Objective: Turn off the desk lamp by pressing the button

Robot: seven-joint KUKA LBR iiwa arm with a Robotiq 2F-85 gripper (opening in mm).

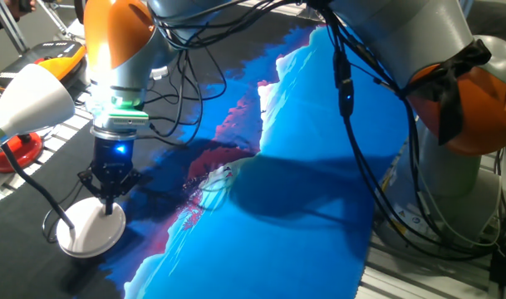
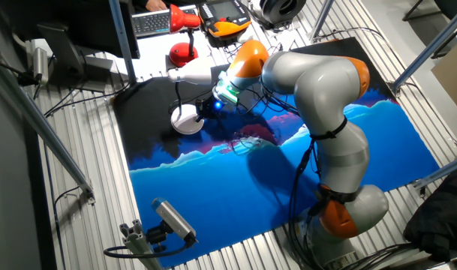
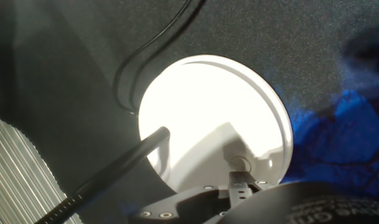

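Hand (image 3: 239,180) tip on button (image 3: 240,163) of desk lamp (image 3: 214,118) base; fingers shut, holding nothing.

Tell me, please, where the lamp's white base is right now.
In one fixed view the base sits at lower left on the black cloth, directly under the gripper.
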